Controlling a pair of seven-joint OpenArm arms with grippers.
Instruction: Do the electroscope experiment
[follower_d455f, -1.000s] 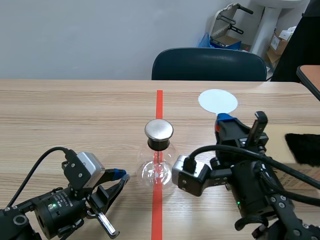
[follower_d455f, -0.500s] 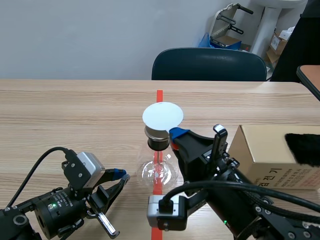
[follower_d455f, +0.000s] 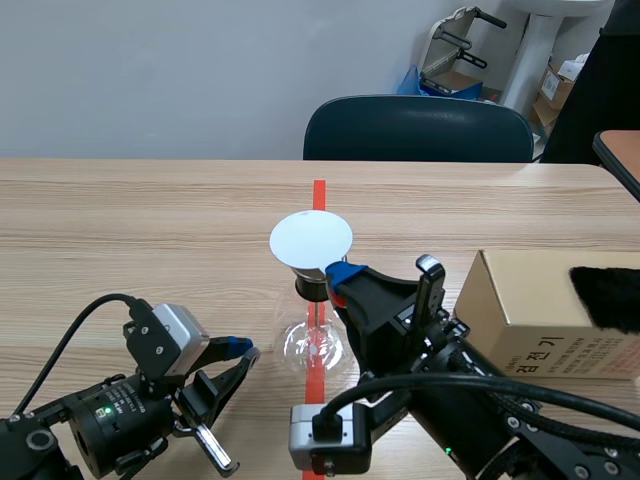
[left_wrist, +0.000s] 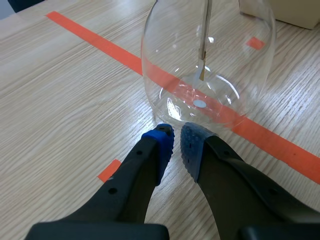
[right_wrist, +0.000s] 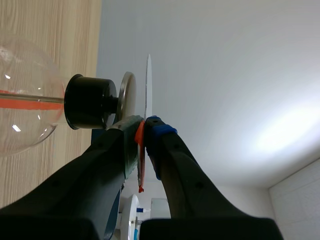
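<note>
The right gripper (follower_d455f: 340, 272) pinches a white disc (follower_d455f: 311, 240) by its near edge and holds it level over the electroscope (follower_d455f: 314, 340), which stands on the orange-red tape line at the middle of the table (follower_d455f: 120, 220), between the two arms. The flat hold appears deliberate: it sets the disc's face parallel to the metal cap (right_wrist: 127, 100), as a charged plate would be presented to it. In the right wrist view a thin gap seems to separate the two.

The electroscope is upright, its long axis vertical. The cap faces up on a black stopper (follower_d455f: 312, 288), and a thin rod (left_wrist: 204, 40) runs straight down into the round glass bulb. Whether the leaf at the rod's tip has spread is too small to tell.

The left gripper (left_wrist: 176, 142) rests low on the table, just near and left of the bulb. Its blue pads are drawn almost together on nothing, probably parked out of the way. A cardboard box (follower_d455f: 530, 300) sits to the right.
</note>
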